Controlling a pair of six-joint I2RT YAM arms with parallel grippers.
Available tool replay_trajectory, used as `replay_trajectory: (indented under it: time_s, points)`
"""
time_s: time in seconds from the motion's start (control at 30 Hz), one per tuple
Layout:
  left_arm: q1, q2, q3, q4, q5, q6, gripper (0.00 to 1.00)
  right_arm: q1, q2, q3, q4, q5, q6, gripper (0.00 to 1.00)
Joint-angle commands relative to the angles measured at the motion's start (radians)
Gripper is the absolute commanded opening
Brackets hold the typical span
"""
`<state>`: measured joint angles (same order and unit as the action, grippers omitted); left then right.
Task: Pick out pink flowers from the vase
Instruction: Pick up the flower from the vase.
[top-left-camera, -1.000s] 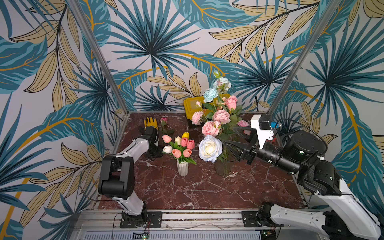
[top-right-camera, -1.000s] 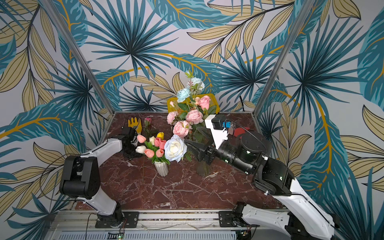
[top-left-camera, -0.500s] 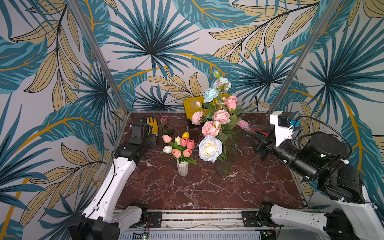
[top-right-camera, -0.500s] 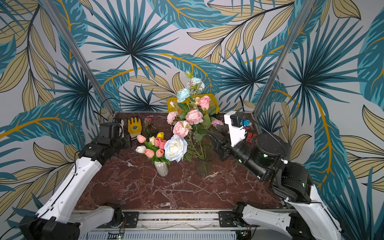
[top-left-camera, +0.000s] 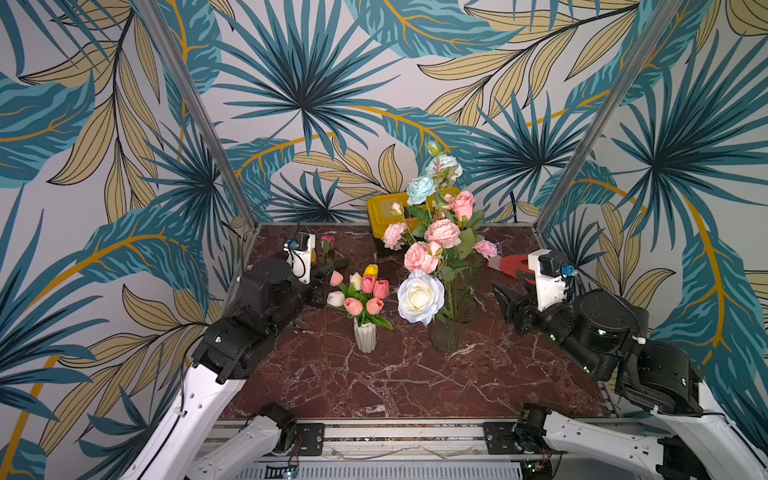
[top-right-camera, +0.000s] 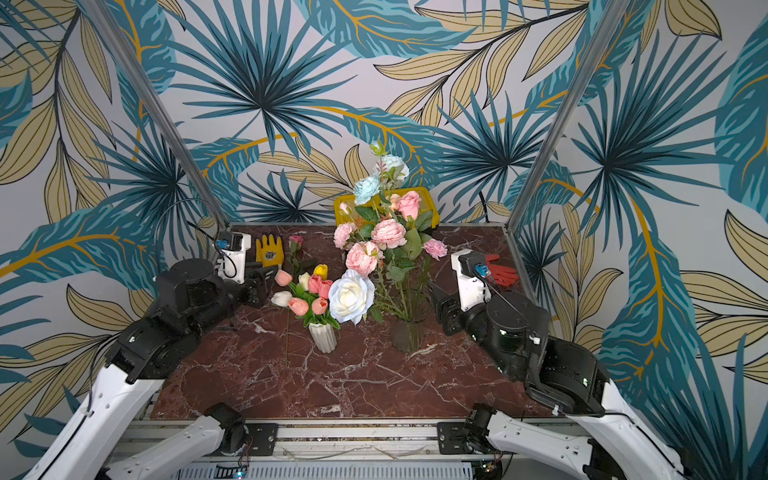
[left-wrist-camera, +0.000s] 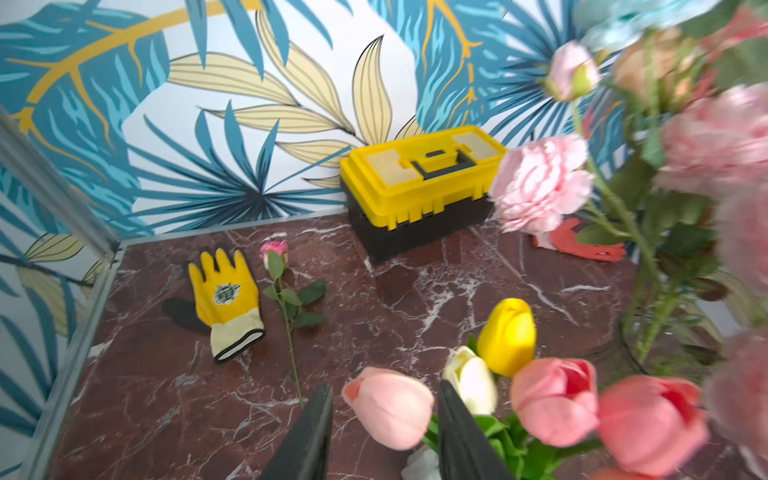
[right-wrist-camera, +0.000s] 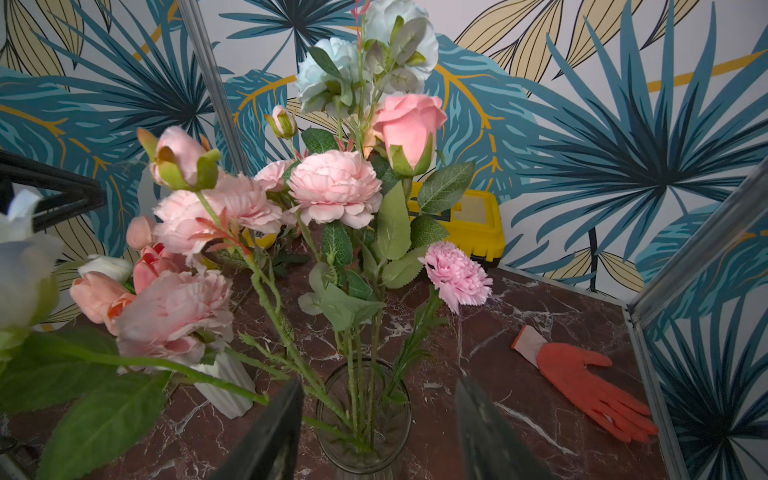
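Observation:
A clear glass vase holds pink flowers, among them a peony, a rose and a carnation, together with white and pale blue blooms. A small white vase holds tulips, several of them pink. My left gripper is open with a pink tulip between its jaws, untouched. My right gripper is open, just right of the glass vase and facing it. One pink rose lies on the table at the back left.
A yellow toolbox stands at the back wall. A yellow glove lies beside the loose rose, and a red glove lies at the back right. Metal frame posts rise at both back corners.
My left gripper rose from the table at the back left and moved right, up to the tulips. My right gripper drew back to the right from the glass vase's stems.

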<state>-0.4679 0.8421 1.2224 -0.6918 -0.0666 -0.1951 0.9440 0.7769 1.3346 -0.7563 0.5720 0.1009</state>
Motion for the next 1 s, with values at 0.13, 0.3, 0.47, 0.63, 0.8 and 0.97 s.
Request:
replay_trajectory:
  time_s: [0.13, 0.3, 0.47, 0.63, 0.8, 0.97]
  points:
    - [-0.003, -0.117, 0.017, 0.038, 0.198, 0.009, 0.43, -0.105, 0.012, -0.12, 0.078, -0.038, 0.122, 0.55]
    - [-0.004, -0.172, -0.047, 0.039, 0.166, 0.08, 0.45, -0.296, 0.052, -0.156, 0.137, -0.246, 0.219, 0.51]
    - [-0.005, -0.235, -0.156, 0.079, 0.135, 0.123, 0.47, -0.376, 0.108, -0.197, 0.205, -0.345, 0.262, 0.66]
    - [-0.016, -0.321, -0.254, 0.138, 0.087, 0.151, 0.48, -0.447, 0.155, -0.253, 0.288, -0.403, 0.26, 0.68]
    - [-0.029, -0.387, -0.335, 0.209, 0.047, 0.171, 0.49, -0.488, 0.201, -0.314, 0.422, -0.431, 0.291, 0.63]
    - [-0.032, -0.394, -0.339, 0.218, 0.07, 0.168, 0.5, -0.506, 0.244, -0.359, 0.526, -0.437, 0.308, 0.57]
